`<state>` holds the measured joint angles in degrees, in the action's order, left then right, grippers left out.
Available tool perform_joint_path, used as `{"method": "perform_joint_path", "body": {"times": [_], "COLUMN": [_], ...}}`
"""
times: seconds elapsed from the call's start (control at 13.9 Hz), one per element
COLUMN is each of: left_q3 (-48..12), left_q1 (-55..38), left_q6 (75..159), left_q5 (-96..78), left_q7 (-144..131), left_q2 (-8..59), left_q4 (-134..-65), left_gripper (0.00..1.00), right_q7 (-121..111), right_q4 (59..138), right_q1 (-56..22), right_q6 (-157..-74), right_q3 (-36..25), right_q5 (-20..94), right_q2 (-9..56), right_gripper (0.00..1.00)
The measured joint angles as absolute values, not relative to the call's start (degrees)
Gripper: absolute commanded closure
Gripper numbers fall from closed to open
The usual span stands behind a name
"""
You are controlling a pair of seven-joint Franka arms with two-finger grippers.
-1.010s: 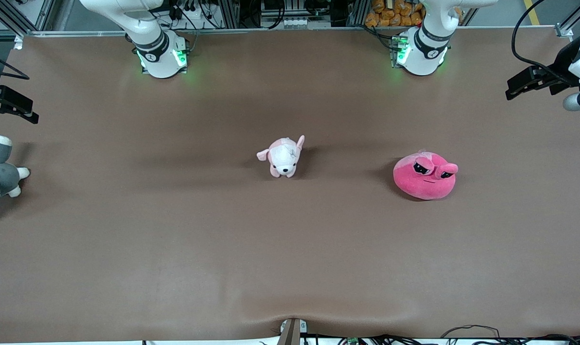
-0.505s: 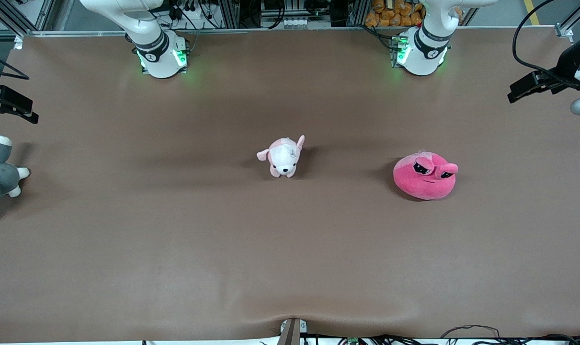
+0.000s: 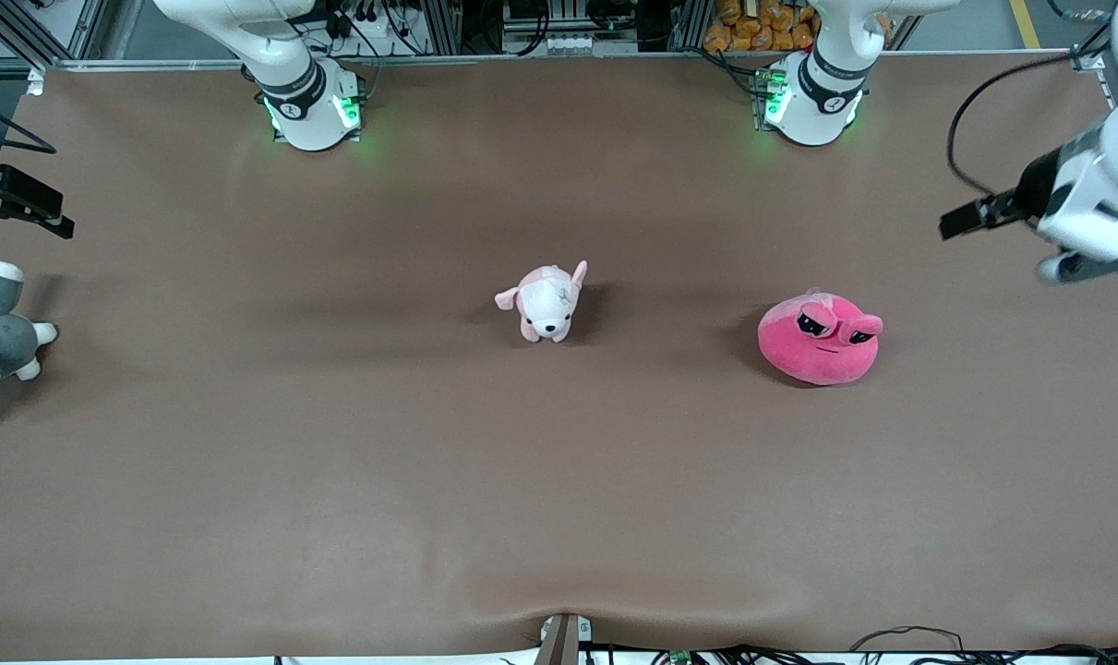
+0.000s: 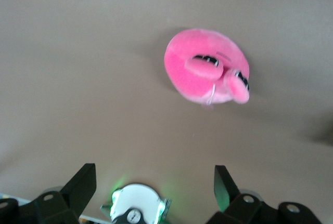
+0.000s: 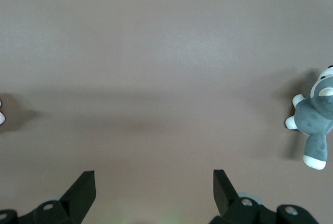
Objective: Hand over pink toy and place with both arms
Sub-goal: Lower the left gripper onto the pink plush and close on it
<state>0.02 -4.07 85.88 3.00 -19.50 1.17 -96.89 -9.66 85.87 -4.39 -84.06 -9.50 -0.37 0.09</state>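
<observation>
No text, brand name or number can be read in any of the three views. The only candidates are small round dark marks on the black bands of the two arm bases, at the upper left (image 3: 290, 109) and upper right (image 3: 828, 103) of the front view; each may carry a symbol or figure, but it is too small to make out. The pink toy (image 3: 819, 338) shows only stitched eyes and a mouth line, with no lettering, and a thin loop on it in the left wrist view carries no legible tag.
</observation>
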Motion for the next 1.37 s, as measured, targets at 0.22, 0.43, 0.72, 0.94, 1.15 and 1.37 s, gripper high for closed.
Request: {"method": "perform_joint_path", "body": {"times": [0.22,0.43,0.72,0.94,1.15,1.37], "left_q3": [-0.7,-1.9,-1.9,-1.9,-1.9,-1.9], "left_q1": [-4.2,-4.3,-4.0,-3.9,-3.9,-3.6], "left_q6": [91.2,94.1,98.2,100.2,102.8,106.4], "left_q5": [3.0,3.0,-0.6,-1.5,-2.5,-2.9], "left_q7": [-31.2,-43.6,-58.8,-68.7,-74.7,-77.6], "left_q2": [2.8,5.7,10.9,13.8,15.2,15.3], "left_q4": [-100.9,-102.2,-102.3,-102.3,-103.0,-106.0], "left_gripper": [0.0,0.0,0.0,0.0,0.0,0.0], "right_q7": [-9.7,-9.7,-9.7,-9.7,-9.7,-9.7], "right_q4": [85.9,85.9,85.9,85.9,85.9,85.9], "right_q1": [-4.4,-4.4,-4.3,-4.3,-4.3,-4.2], "right_q6": [-84.1,-84.1,-84.1,-84.1,-84.1,-84.1], "right_q3": [-9.5,-9.5,-9.5,-9.5,-9.6,-9.6], "right_q5": [-0.4,-0.4,-0.4,-0.4,-0.4,-0.4], "right_q2": [0.1,0.1,0.1,0.1,0.1,0.1], "right_gripper": [0.0,0.0,0.0,0.0,0.0,0.0]}}
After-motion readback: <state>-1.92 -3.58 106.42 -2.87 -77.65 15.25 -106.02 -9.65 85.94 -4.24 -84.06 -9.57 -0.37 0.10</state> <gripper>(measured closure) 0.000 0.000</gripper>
